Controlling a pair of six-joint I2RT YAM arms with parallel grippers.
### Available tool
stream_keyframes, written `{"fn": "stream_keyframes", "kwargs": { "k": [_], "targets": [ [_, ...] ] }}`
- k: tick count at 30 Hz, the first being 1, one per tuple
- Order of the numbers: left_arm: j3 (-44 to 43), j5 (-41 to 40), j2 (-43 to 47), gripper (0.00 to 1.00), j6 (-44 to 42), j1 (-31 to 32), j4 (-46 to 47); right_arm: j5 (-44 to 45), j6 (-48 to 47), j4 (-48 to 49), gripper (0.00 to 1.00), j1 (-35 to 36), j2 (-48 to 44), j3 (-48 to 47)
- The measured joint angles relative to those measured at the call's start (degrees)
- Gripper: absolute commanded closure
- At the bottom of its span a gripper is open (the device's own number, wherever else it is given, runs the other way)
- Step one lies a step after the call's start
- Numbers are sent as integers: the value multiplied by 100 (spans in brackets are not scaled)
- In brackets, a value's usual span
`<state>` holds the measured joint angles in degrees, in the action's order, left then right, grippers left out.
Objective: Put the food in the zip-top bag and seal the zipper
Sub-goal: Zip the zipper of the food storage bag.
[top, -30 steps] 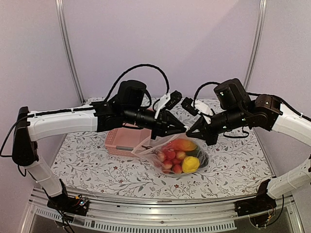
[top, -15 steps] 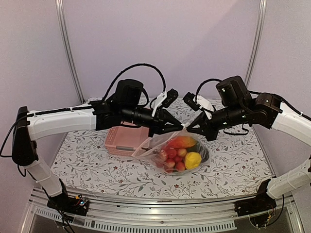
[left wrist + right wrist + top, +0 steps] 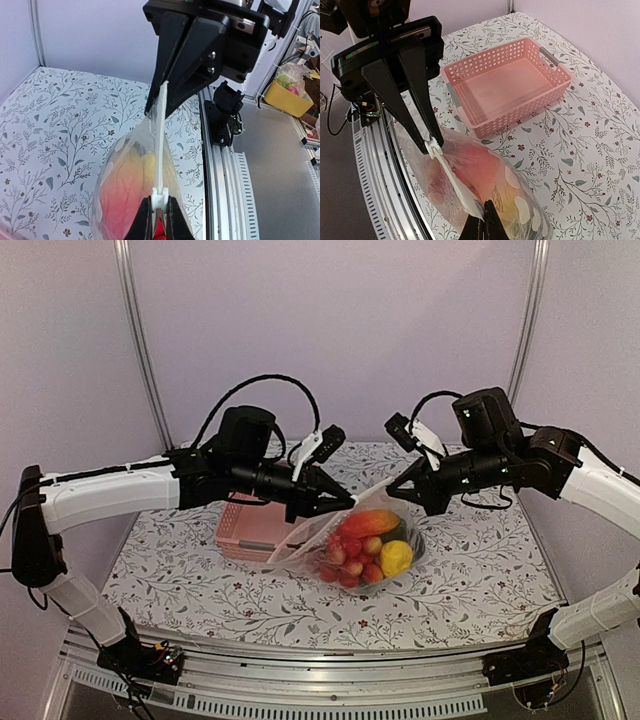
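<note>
The clear dotted zip-top bag (image 3: 355,545) lies on the table with the food (image 3: 362,540) inside: red round ones, a yellow one, a red-orange pepper, a green bit. My left gripper (image 3: 350,502) is shut on the white slider of the zipper (image 3: 162,200). The zipper (image 3: 160,145) runs taut from it to my right gripper (image 3: 395,492), which is shut on the bag's mouth edge (image 3: 479,212). In the right wrist view the slider (image 3: 433,148) sits at the far end of the strip, between my left fingers (image 3: 400,102). The bag (image 3: 490,185) bulges below the strip.
A pink slotted basket (image 3: 258,525) stands behind the bag at the left, empty in the right wrist view (image 3: 507,82). The floral table cloth (image 3: 480,580) spreads around. The table's front rail (image 3: 220,170) lies close to the bag.
My left gripper has drawn back to the left with the slider, and my right gripper has moved up and right. The gap between them has widened and the bag's mouth is stretched taut.
</note>
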<state>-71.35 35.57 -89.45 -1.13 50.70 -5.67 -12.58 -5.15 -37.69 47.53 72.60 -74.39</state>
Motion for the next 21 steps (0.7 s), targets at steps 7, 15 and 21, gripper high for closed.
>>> {"fn": "stream_keyframes", "kwargs": {
  "k": [7, 15, 21],
  "targets": [
    [258, -90, 192, 95, -26, -31, -66, -9, 146, 28, 100, -114, -24, 0],
    [1078, -380, 726, 95, -79, -122, -116, -59, 372, 96, 100, -671, -175, 179],
    [1722, -560, 1176, 95, -70, -142, -13, -197, 640, 96, 100, -896, -175, 323]
  ]
}}
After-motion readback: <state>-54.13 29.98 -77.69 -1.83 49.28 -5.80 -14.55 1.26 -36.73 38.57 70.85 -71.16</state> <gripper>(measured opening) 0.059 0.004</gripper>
